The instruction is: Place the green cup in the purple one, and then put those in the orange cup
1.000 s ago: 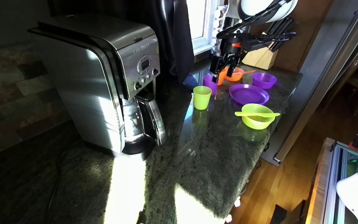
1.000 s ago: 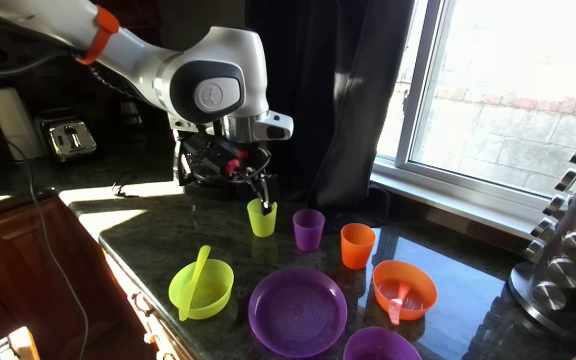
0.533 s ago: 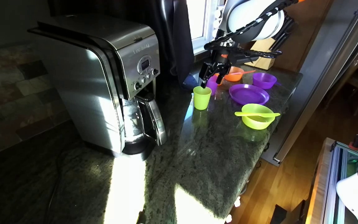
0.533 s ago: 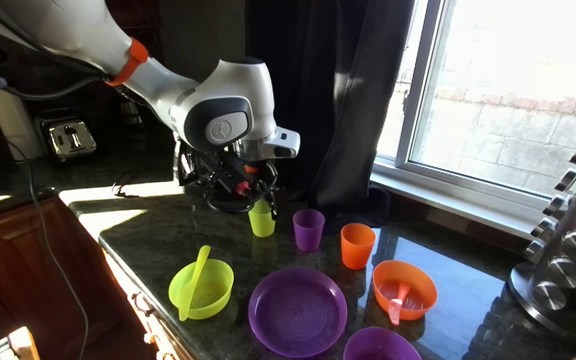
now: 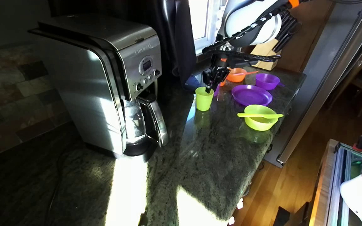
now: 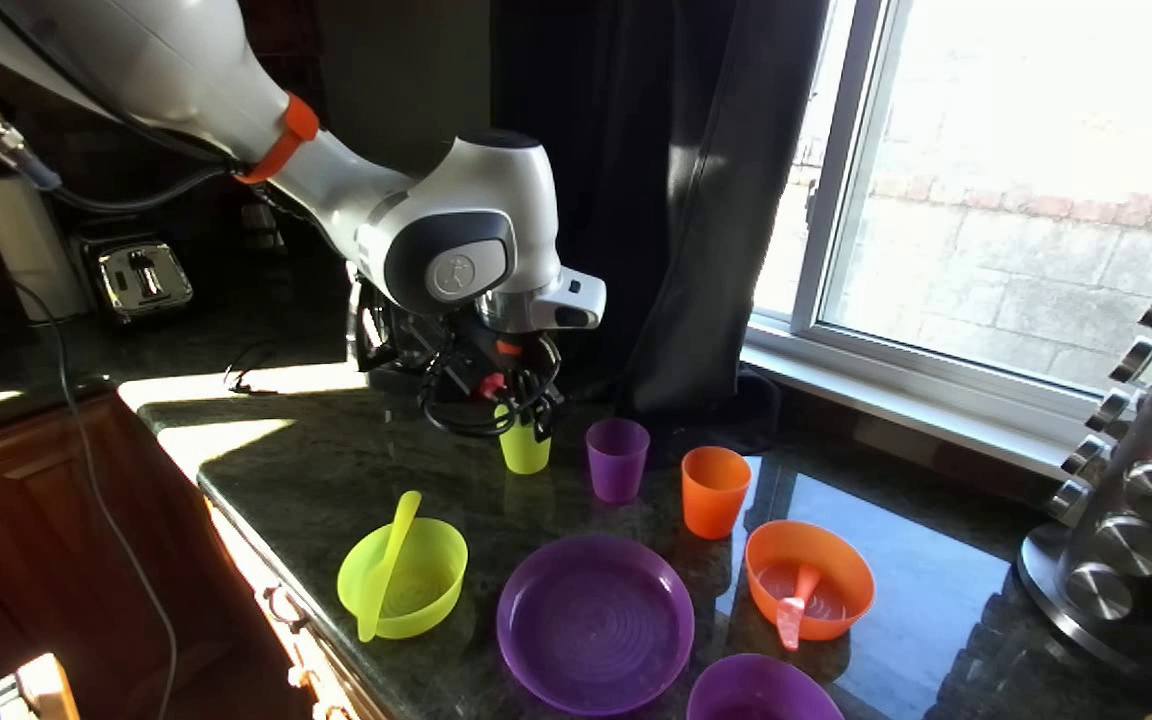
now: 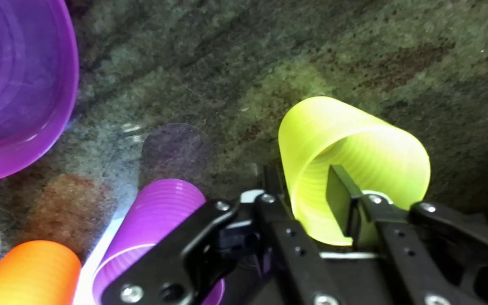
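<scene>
The green cup (image 7: pixel 311 127) stands upright on the counter in both exterior views. My gripper (image 7: pixel 305 186) straddles its rim: one finger (image 7: pixel 340 195) reaches inside the cup, the other is outside, on the side toward the purple one (image 7: pixel 161 212). In the wrist view a gap shows between the inner finger and the cup wall, so the jaws are partly open. Upright beside the green cup is the purple one (image 6: pixel 617 465), and past it the orange cup (image 6: pixel 716 500). The gripper and the green cup hide most of the purple one (image 5: pixel 216 90) in an exterior view.
A purple plate (image 6: pixel 596 625), a lime-green bowl (image 6: pixel 426 580) with a utensil across it, an orange bowl (image 6: pixel 836 580) and a purple bowl (image 6: pixel 761 690) lie nearer the counter edge. A coffee maker (image 5: pixel 105 88) and a dark curtain (image 6: pixel 676 200) border the cups.
My gripper has come down and across to the green cup, one finger dipping inside its rim. The jaws have drawn closer together. The cups have not moved.
</scene>
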Controlling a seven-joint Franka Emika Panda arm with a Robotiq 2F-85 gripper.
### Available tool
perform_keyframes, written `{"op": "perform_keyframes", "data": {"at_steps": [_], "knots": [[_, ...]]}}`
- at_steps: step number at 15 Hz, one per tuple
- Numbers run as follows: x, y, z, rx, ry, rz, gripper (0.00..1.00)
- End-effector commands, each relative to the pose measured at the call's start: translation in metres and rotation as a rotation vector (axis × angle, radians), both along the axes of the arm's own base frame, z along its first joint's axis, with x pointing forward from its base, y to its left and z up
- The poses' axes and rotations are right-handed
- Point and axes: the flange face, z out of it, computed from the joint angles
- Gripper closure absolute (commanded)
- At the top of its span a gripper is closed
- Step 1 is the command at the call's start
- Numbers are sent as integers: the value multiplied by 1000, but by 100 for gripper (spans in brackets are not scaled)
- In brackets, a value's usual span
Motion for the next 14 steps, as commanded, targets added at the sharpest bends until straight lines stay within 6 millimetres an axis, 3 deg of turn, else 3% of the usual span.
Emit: {"op": "perform_keyframes", "data": {"at_steps": [1, 3, 7, 11, 14], "knots": [[4, -4, 0, 14, 13, -17, 96], [3, -5, -1, 10, 40, -9, 100], [2, -9, 4, 17, 63, -16, 99], [-18, -12, 46, 53, 56, -19, 99], [-32, -28, 90, 52, 10, -59, 99]]}}
